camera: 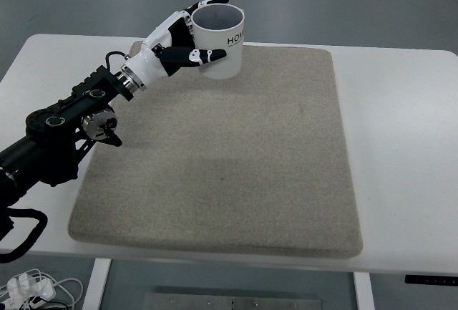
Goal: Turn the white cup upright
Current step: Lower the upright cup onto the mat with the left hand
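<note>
currently, white cup (220, 45) (mouth up) is held in the air over the grey mat's (229, 167) far edge, left hand (187, 38) clamped around it.

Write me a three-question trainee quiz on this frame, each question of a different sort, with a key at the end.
1. True or false: the white cup lies on its side in the middle of the mat.
2. Which robot hand is shut on the cup? A) the left robot hand B) the right robot hand C) neither
3. Fill in: the cup's open mouth faces ____.

Key:
1. False. It is held mouth up in the air over the far edge of the beige mat, near the middle of that edge.
2. A. Its arm comes in from the picture's left, with fingers on both sides of the cup; no right arm shows.
3. Up, toward the camera; the dark inside is visible.
</note>
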`<state>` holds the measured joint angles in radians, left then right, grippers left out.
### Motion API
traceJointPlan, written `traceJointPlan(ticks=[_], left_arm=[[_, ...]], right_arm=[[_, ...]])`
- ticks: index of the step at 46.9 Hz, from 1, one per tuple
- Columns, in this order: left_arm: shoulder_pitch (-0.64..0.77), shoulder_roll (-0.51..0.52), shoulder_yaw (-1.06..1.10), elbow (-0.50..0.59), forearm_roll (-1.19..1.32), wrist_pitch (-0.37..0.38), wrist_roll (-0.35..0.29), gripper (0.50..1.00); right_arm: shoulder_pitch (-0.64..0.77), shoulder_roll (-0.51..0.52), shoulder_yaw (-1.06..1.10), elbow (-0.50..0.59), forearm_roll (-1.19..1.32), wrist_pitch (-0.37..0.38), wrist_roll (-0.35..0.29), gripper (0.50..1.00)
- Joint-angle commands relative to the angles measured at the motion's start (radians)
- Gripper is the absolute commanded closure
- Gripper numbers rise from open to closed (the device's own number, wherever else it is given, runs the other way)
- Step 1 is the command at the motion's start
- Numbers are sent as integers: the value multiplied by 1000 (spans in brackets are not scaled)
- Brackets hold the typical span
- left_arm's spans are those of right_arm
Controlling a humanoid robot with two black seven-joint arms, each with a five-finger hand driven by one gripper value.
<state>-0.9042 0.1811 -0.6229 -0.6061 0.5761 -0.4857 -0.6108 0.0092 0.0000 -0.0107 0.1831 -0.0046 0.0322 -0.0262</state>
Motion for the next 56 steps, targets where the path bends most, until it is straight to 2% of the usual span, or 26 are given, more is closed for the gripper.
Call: traceJointPlan(ticks=[1, 12, 27, 40, 48, 54, 56], left_arm=[[4, -8, 6, 6, 1, 27, 0, 1000], [47, -14, 17, 9, 16, 82, 0, 1000], [97, -68, 17, 29, 186, 251, 0, 1000], [111, -72, 22, 32, 189, 271, 0, 1000], [113, -81, 77, 43, 188, 286, 0, 984], [111, -86, 78, 43, 185, 294, 0, 862], [111, -87, 77, 43, 177, 300, 0, 755]], right_arm=[[0, 0, 0, -1, 0, 0, 0, 548], [0, 0, 0, -1, 0, 0, 0, 548], [0, 0, 0, -1, 0, 0, 0, 548], [0, 0, 0, 1, 0, 0, 0, 548], [0, 0, 0, -1, 0, 0, 0, 548], [0, 0, 0, 1, 0, 0, 0, 548], [0, 0, 0, 1, 0, 0, 0, 548]])
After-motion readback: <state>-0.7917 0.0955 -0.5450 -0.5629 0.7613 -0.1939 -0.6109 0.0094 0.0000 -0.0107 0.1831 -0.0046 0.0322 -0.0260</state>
